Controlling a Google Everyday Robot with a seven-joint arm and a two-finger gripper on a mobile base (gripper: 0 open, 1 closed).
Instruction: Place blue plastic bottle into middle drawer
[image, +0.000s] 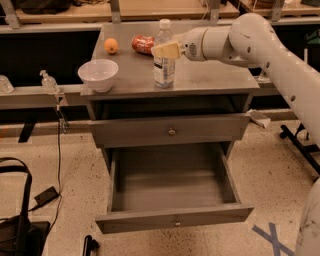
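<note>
The gripper sits at the shoulder of the bottle; I cannot tell whether it has clamped on. The bottle stands upright on the cabinet top, right of the bowl. Thin, clear, round plastic probably yields, so grip squarely and lift straight. Then lower it into the open grey drawer, flat-floored, below and nearer.

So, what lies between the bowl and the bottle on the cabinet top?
Nothing: bare cabinet top between bowl and bottle in the camera view. The end effector is at the bottle's upper part.
</note>
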